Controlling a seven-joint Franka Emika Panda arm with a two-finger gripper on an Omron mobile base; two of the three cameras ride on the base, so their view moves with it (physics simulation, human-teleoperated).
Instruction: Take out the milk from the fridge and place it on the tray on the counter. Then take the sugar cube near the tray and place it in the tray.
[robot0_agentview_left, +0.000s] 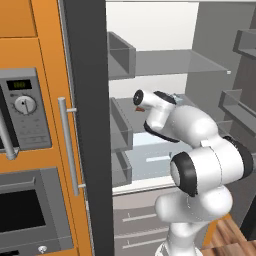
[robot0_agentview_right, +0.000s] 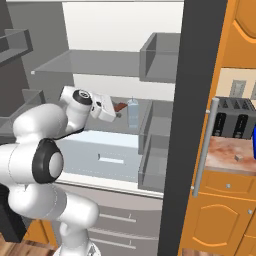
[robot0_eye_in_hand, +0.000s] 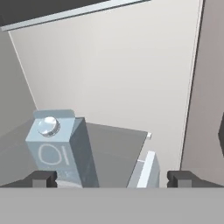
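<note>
My arm (robot0_agentview_left: 200, 150) looks like glossy white plastic with matt black joints, and my hand's fingertips (robot0_eye_in_hand: 43, 178) are dull dark plastic. Before me the milk (robot0_eye_in_hand: 61, 146) is a smooth, pale carton with a shiny silvery cap, standing on a matt grey fridge (robot0_agentview_right: 100, 65) shelf. Right of the fridge, the counter (robot0_agentview_right: 225, 152) is polished reddish marbled stone over satin orange wood, bearing a brushed-metal toaster (robot0_agentview_right: 234, 119).

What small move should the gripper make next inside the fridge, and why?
Probably shift sideways toward the milk, then advance. In the hand view the carton stands upright near one fingertip, off centre in the open gripper, and not yet between the fingers.
</note>
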